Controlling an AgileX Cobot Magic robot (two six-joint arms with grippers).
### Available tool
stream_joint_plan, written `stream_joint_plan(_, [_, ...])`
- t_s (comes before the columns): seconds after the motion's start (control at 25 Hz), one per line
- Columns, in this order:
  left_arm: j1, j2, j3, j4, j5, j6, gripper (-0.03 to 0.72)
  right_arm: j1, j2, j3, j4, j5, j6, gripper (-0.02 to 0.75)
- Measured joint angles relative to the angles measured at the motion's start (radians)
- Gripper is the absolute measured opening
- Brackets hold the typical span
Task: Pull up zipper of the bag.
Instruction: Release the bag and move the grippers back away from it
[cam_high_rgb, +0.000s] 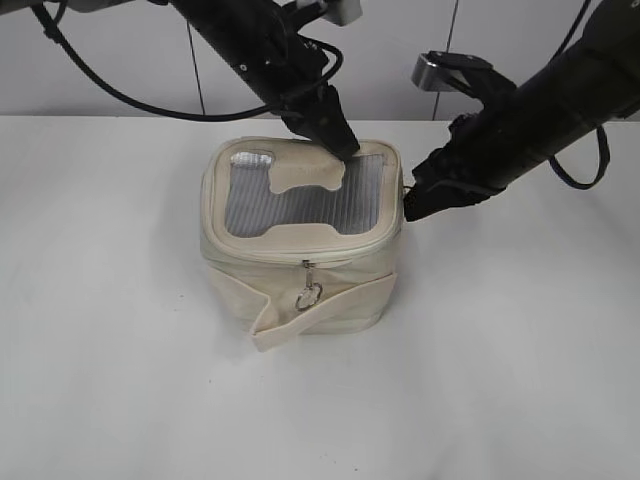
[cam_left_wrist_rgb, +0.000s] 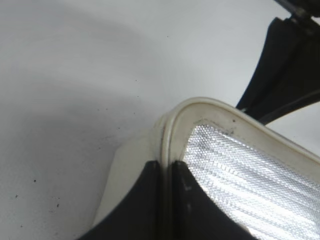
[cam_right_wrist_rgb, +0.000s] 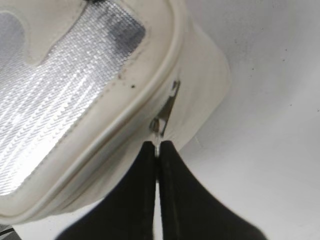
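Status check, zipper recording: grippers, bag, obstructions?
Left gripper pinching bag's lid rim. Right gripper shut on zipper pull, bag's right side. No obstructions.

Cream throughout on the bag, strap band included. Grey-silver ribbed sheen with a fine mesh weave on the lid panel; darker grey patch toward one corner in the right wrist view. Cream, bone-shaped, on the lid patch. Cream on the zipper track; silver metal on the front pull and ring. Matte black on the fingers of both arms. Plain white on the surface, with scattered dark specks seen up close.
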Motion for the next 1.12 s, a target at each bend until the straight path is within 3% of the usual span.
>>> stream_joint_plan(0.84, [-0.001, 0.000, 0.000, 0.001, 0.002, -0.001, 0.038, 0.000, -0.017, -0.003, -0.020, 0.153, 0.043, 0.008])
stream_joint_plan(1.12, [-0.001, 0.000, 0.000, 0.001, 0.002, -0.009, 0.038, 0.000, -0.098, 0.065, -0.032, 0.174, 0.052, 0.008])
